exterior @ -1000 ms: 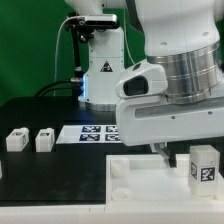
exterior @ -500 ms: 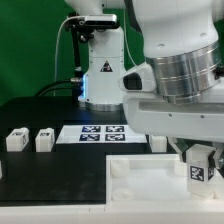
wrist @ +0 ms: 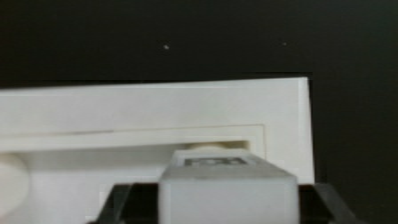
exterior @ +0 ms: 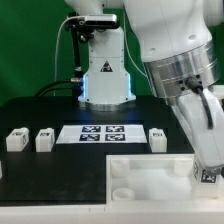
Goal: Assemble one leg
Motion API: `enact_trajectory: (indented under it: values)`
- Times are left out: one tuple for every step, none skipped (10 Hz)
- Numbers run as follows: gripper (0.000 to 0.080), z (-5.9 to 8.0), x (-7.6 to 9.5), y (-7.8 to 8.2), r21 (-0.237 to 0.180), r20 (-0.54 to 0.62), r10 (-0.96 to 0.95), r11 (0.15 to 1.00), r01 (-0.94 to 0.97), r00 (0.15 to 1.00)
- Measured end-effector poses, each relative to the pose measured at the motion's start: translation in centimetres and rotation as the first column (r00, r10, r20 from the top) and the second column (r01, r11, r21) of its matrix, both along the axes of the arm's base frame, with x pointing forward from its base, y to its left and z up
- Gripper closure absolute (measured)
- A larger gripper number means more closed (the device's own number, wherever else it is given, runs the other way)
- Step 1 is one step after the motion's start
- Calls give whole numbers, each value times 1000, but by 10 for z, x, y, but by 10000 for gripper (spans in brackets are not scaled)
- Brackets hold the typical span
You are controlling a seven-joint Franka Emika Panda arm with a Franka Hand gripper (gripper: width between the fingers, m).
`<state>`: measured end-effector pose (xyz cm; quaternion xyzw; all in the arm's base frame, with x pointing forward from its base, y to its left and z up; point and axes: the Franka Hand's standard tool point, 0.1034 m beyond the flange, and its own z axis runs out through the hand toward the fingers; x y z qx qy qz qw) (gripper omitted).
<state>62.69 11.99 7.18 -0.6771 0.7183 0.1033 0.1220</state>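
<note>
My gripper (exterior: 206,168) is shut on a leg (exterior: 209,177), a small white block with a tag, low at the exterior view's right edge on the large flat white square piece (exterior: 150,178). In the wrist view the leg (wrist: 226,185) fills the space between the dark fingers (wrist: 125,203), standing in the square piece's corner socket (wrist: 214,149). Three more legs stand on the black table: two at the exterior view's left (exterior: 15,140) (exterior: 44,140) and one at the right (exterior: 157,137).
The marker board (exterior: 103,132) lies on the table between the loose legs. The robot base (exterior: 105,80) stands behind it. The square piece's left corner socket (exterior: 122,172) shows near the front edge.
The arm has swung toward the exterior view's right and tilted, turning the gripper. The leg behind it on the table is now uncovered.
</note>
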Motion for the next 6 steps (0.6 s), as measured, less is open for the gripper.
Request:
enact_trajectory:
  values:
    - [506, 0, 0, 0, -2, 12, 40, 999, -40, 999]
    - [506, -1, 0, 0, -2, 18, 59, 998, -59, 998]
    - [442, -1, -2, 0, -9, 26, 133, 991, -133, 991]
    - [256, -1, -6, -1, -23, 44, 344, 939, -343, 938]
    - [256, 1, -4, -1, -35, 69, 457, 890, -455, 887]
    - [182, 0, -4, -1, -48, 93, 520, 854, -517, 849]
